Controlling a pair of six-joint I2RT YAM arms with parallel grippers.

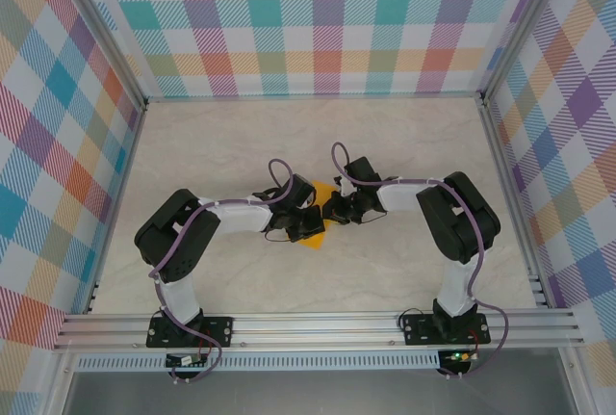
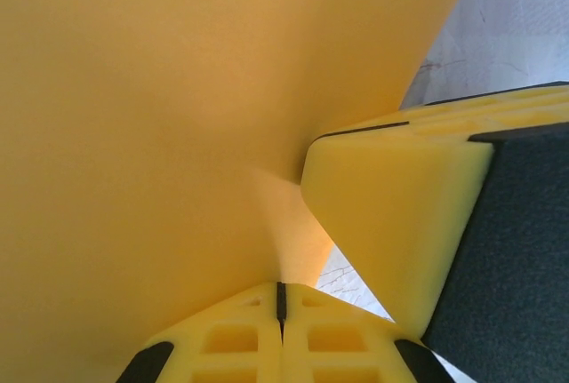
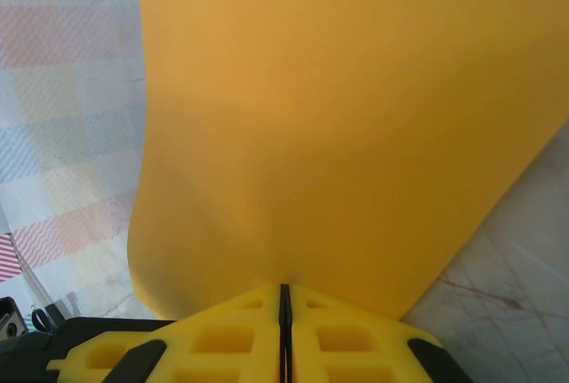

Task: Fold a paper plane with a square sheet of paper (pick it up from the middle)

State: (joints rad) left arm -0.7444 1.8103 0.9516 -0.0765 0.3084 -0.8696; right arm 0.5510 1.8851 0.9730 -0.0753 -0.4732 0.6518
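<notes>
Our left tool (image 2: 281, 301) has its two yellow fingers pressed together. The square sheet of paper (image 2: 151, 116) rises straight out of the seam between them, so we read the tool as clamped on the sheet. Our right tool (image 3: 284, 299) stands the same way, fingers together, with the orange-yellow sheet spreading up and away from the closed seam. From above, the two tools meet almost tip to tip near the middle of the worktop (image 1: 404, 136). The sheet sits between them, with one corner showing on the near side of the left tool and another on the far side of the right tool. In the left wrist view, a finger (image 2: 391, 214) of the right tool lies just to the right of the left tool's tips, close beside the paper. The sheet curves smoothly ahead of each tool, and we cannot tell whether it is creased. Plaid walls (image 1: 308, 30) enclose the worktop on three sides.
</notes>
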